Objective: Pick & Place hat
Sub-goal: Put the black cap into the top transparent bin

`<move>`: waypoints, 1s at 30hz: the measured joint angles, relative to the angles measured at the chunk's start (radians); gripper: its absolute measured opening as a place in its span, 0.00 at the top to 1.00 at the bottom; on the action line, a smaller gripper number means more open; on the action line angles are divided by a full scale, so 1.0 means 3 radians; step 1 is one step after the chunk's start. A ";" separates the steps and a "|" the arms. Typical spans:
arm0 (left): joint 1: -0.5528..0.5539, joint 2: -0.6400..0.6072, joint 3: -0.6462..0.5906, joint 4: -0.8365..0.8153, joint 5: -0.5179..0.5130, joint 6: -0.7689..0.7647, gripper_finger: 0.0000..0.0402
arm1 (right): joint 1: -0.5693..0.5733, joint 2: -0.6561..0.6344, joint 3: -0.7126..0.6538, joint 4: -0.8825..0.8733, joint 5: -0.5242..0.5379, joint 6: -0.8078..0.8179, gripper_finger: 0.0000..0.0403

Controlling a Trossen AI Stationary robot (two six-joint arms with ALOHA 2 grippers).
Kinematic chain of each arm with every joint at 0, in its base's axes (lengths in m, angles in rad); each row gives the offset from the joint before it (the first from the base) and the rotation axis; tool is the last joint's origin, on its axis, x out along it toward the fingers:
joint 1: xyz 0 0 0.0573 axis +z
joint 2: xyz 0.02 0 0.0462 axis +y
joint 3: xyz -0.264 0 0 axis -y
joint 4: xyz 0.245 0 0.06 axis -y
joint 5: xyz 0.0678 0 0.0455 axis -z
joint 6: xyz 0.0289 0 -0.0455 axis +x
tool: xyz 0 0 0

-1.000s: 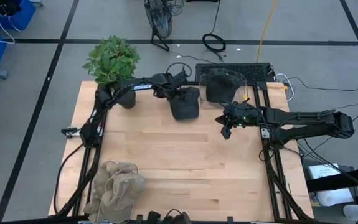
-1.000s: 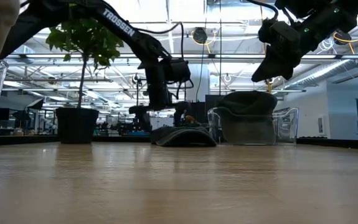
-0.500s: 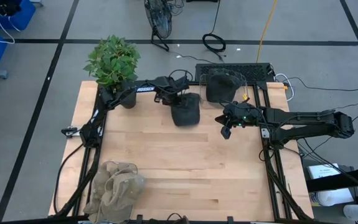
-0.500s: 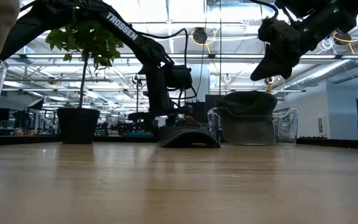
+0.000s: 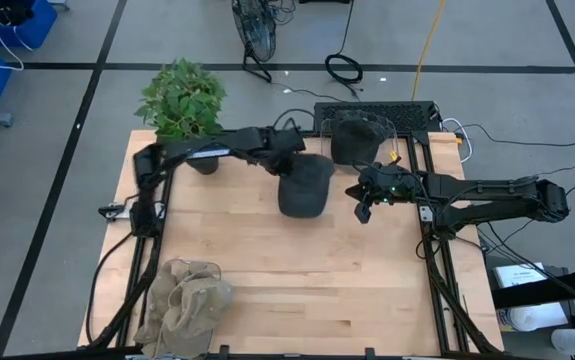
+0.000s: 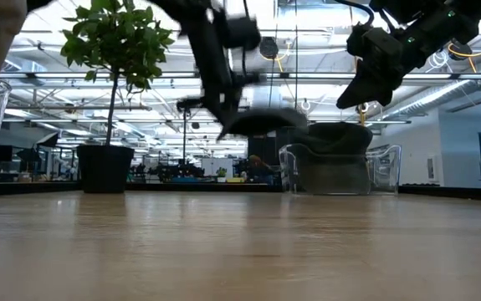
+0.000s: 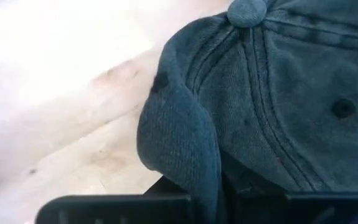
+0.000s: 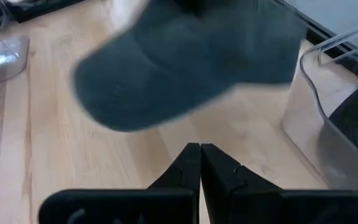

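Hat [image 5: 304, 186] hangs above the table, clamped in left tool [image 5: 285, 152]

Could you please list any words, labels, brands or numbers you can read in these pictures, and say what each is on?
None can be read for certain.
A small pale marking on the left arm in the high view is too small to read.
The dark cap shows no lettering.
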 joint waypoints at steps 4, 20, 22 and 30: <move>-0.0304 -0.0414 0.0001 0.0082 -0.0689 0.0119 0.96 | -0.0006 0.0000 0.0000 0.0056 0.0000 0.0055 0.98; -0.0880 -0.0815 0.0006 0.0314 -0.2619 0.0798 0.95 | -0.0008 -0.0001 0.0564 0.0798 -0.0155 -0.0128 0.39; -0.0877 -0.0814 0.0006 0.0312 -0.2620 0.0823 0.92 | -0.0006 0.0052 0.0844 0.0558 -0.0029 -0.0333 0.31; -0.0874 -0.0813 0.0006 0.0378 -0.2526 0.1135 0.96 | -0.0192 0.0843 0.2240 -0.1024 0.0093 -0.1235 0.16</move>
